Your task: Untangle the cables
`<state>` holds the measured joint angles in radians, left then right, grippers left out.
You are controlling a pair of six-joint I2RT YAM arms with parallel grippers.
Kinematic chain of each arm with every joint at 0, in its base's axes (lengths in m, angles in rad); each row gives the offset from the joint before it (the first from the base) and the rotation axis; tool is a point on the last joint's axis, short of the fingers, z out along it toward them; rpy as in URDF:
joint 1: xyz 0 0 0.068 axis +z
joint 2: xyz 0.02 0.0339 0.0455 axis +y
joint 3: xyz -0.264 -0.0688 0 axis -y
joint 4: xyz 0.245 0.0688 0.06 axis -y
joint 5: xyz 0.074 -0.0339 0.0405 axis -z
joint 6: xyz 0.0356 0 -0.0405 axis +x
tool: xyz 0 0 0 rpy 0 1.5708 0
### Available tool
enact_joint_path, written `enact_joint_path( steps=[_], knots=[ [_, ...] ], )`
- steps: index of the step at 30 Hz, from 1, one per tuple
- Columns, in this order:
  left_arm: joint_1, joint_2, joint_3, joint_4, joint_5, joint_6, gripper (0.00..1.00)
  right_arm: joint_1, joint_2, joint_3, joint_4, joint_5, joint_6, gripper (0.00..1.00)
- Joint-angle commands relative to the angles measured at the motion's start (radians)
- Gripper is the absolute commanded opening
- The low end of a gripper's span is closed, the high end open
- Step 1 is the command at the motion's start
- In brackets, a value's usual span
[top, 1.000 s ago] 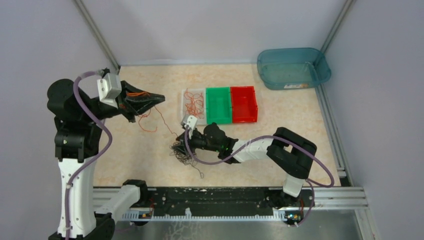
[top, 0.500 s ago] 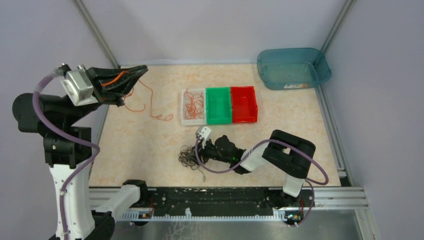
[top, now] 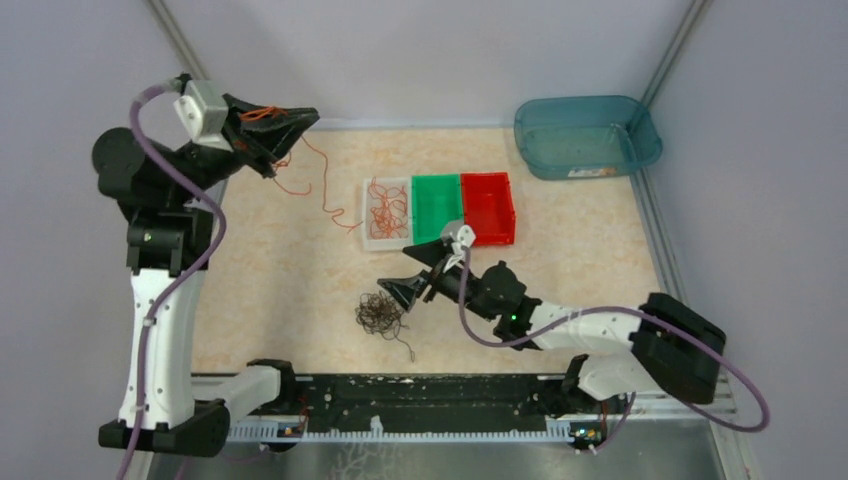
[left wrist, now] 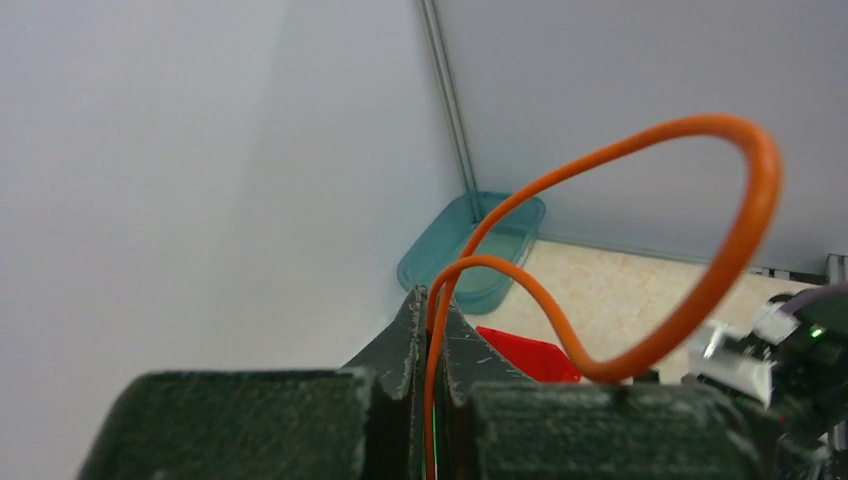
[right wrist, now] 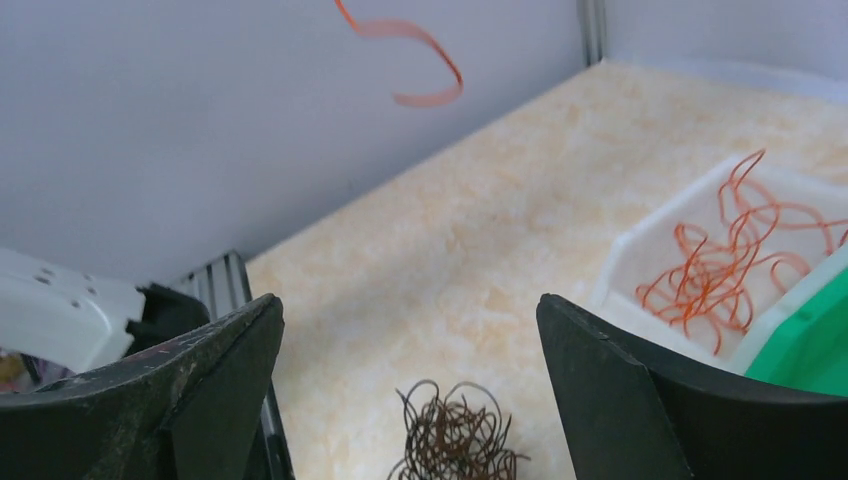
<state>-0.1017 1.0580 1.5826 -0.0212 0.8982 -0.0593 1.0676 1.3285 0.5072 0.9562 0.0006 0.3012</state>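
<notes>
The left hand [top: 305, 120] is sitting high up in the far-left corner, right next to the left wall. It's pinching one orange cable [left wrist: 702, 122]. In the left wrist view the fingers [left wrist: 405, 345] are squeezing together with the wire running straight down between them, then looping out wide above the tips. From the top, the rest of that cable is dangling down and curling towards the left edge of the white bin [top: 366, 238]. I can't tell if its tail is touching the tabletop [top: 280, 290] or hanging just over it.

The right hand [top: 413, 272] is held well above the table near the middle with its jaws spread wide and nothing in them. The dark tangle of cables [top: 380, 313] is lying below its lower finger, on the near-left side. In the right wrist view that tangle [right wrist: 455, 440] is showing between the two fingers but further out, and the fingers aren't touching it.

More orange cables [top: 388, 208] are lying curled up inside the white bin. The green bin [top: 437, 210] and the red bin [top: 488, 207] are sitting edge to edge with it in a row. A teal tub [top: 530, 140] is sitting in the far-right corner, well apart from the bins.

As for room to move, bare tabletop is showing all along the left side between the tangle and the wall. There's another strip between the red bin and the right edge.
</notes>
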Motion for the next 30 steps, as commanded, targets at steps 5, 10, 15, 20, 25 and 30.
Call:
enact_joint_path(
  steps=[5, 10, 15, 20, 25, 30],
  knots=[
    [-0.086, 0.120, -0.042, -0.004, -0.057, 0.094, 0.00, -0.018, -0.253, -0.043, -0.144, 0.211, -0.012, 0.94],
    [-0.143, 0.199, -0.074, -0.016, -0.094, 0.190, 0.00, -0.027, -0.342, -0.087, -0.183, 0.339, 0.015, 0.91],
    [-0.177, 0.289, -0.118, -0.014, -0.123, 0.260, 0.00, -0.029, -0.436, -0.109, -0.226, 0.428, 0.013, 0.91],
    [-0.184, 0.416, -0.139, -0.024, -0.184, 0.367, 0.00, -0.031, -0.477, -0.107, -0.263, 0.464, 0.004, 0.91],
    [-0.184, 0.552, -0.125, -0.031, -0.250, 0.476, 0.00, -0.030, -0.478, -0.107, -0.277, 0.479, 0.008, 0.91],
    [-0.184, 0.664, -0.107, 0.013, -0.283, 0.514, 0.00, -0.031, -0.456, -0.097, -0.274, 0.489, 0.003, 0.91]
  ],
)
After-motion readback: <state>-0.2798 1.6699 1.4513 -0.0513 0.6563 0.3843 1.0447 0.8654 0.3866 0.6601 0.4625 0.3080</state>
